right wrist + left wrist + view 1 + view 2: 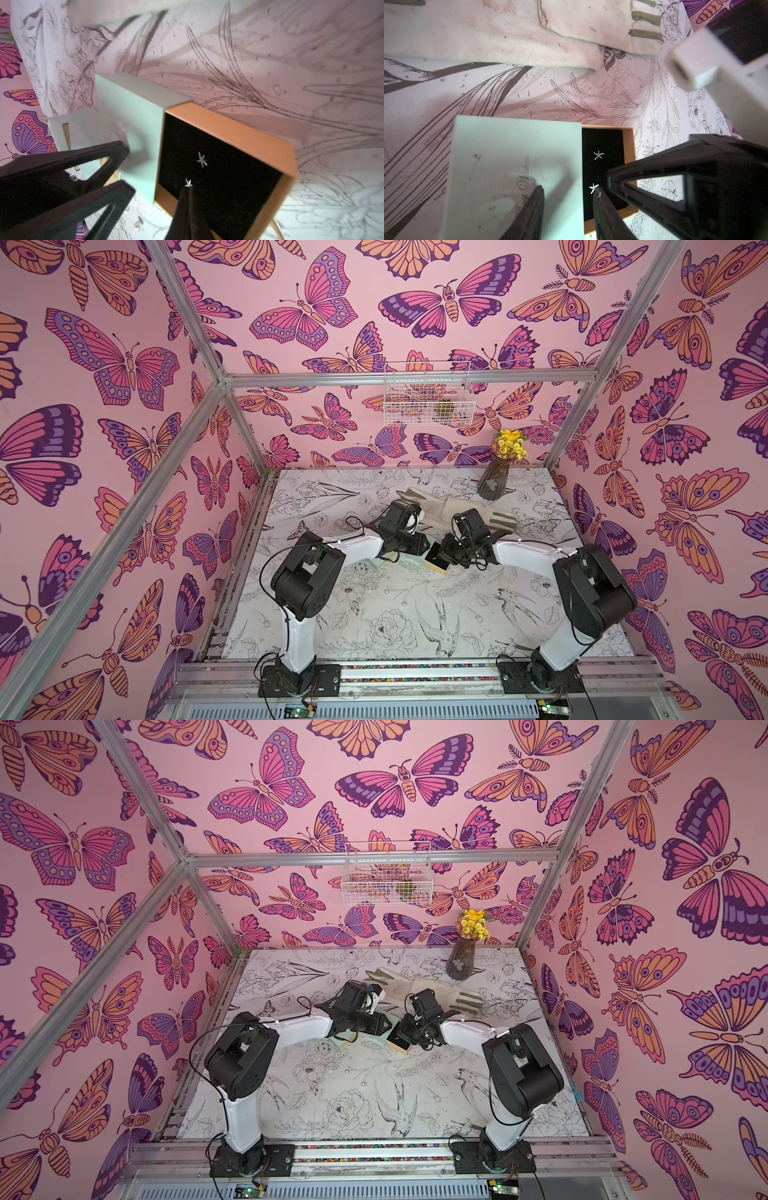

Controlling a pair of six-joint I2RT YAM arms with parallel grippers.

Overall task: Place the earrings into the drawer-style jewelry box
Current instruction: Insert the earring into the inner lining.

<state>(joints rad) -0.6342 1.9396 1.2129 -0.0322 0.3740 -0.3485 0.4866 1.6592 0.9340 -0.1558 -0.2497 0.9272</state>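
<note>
1. Tan cardboard drawer (239, 128), lined in black velvet, stands pulled out of its mint-green sleeve (128, 108) on the floral-print desk (395, 614), so the lining can be reached from above.
2. Right tool (188, 190), pressed together, seemingly pinches one silver star earring (188, 183) just over the lining (probably to set it down). The other star earring (202, 160) already lies there.
3. Left tool (568, 190), slightly spread, hovers over the sleeve, likely to steady it.
4. Pale work gloves (432, 506) lie beyond, uninvolved.

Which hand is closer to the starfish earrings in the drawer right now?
Right. The right hand, shut, has its tip at one of the starfish earrings in the drawer. The left hand, open, is over the mint sleeve beside the drawer.
</note>
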